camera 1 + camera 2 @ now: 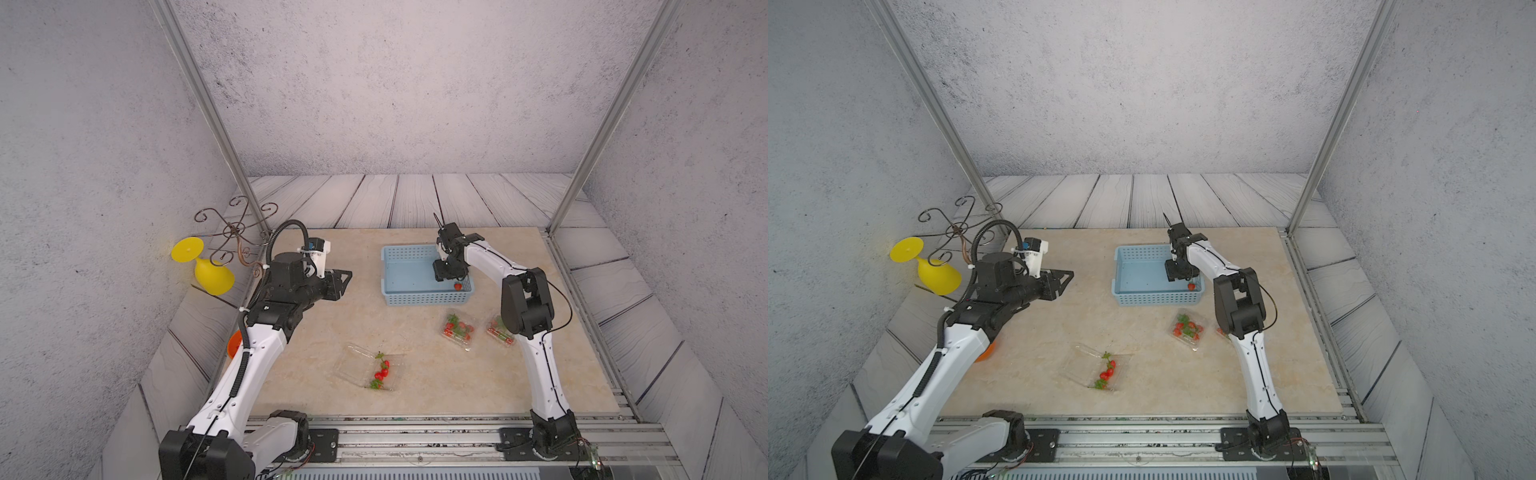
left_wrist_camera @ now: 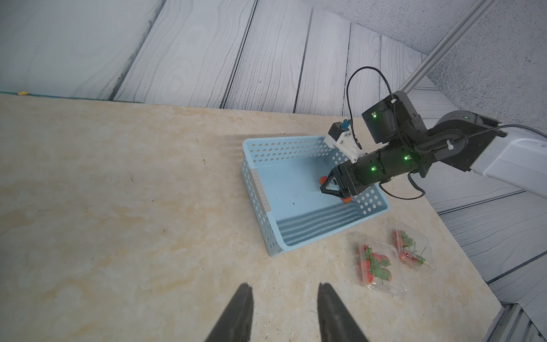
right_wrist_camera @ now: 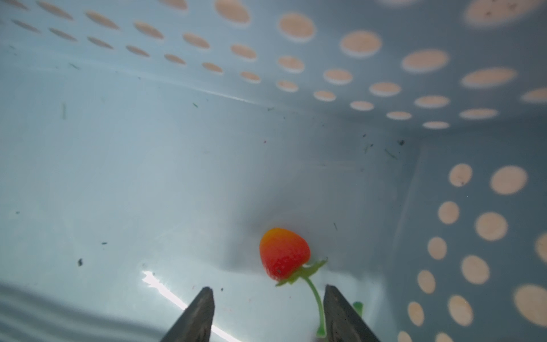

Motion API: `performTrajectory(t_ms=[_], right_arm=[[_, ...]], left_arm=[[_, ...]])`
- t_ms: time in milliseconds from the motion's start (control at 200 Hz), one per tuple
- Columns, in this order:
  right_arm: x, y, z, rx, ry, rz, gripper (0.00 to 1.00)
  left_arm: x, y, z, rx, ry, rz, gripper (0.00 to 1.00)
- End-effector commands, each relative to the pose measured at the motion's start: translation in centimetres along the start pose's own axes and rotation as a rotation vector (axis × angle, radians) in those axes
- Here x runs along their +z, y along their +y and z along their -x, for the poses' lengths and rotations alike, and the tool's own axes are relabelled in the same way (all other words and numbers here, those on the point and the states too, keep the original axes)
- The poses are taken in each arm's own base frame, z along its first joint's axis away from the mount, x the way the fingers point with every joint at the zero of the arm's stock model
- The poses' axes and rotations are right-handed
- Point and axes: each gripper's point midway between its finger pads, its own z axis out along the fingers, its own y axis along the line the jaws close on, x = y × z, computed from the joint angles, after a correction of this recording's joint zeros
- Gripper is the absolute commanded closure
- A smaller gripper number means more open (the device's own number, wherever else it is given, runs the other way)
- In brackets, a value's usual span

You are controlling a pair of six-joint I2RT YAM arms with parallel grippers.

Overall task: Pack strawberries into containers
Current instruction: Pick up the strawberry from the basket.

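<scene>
Inside the blue basket (image 1: pixel 428 297), at one o'clock on the worktop (image 1: pixel 374 324), your right claw (image 3: pixel 268 291) stands wide, one strawberry (image 3: pixel 284 253) lying loose just ahead of it; your left claw (image 2: pixel 284 285), at ten o'clock, gapes empty.

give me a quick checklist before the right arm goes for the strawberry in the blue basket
1. Right gripper fingers apart: ok.
2. Strawberry between the fingers: not ok, it lies just past the tips; only its stem runs along one finger.
3. Stem touching that finger: cannot tell.
4. Strawberry loose on the blue basket floor, by a corner: ok.
5. Open container with room: ok.
6. Left gripper empty, away from the basket: ok.
</scene>
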Motion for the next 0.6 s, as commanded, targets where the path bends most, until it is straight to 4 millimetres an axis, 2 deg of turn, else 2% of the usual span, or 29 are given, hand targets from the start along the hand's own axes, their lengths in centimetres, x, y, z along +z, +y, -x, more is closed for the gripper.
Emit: performTrajectory(t_ms=[0, 245, 596], right_arm=[[1.9, -0.4, -0.8, -0.013, 0.055, -0.015, 0.4], [3.1, -0.5, -1.1, -0.008, 0.081, -0.005, 0.51], [2.9, -0.9, -0.2, 0.001, 0.068, 0.002, 0.71]], left_arm=[[0.2, 0.7, -0.5, 0.001, 0.014, 0.014, 0.6], [0.3, 0.9, -0.5, -0.001, 0.016, 0.016, 0.6], [0.2, 0.9, -0.4, -0.002, 0.014, 0.014, 0.6]])
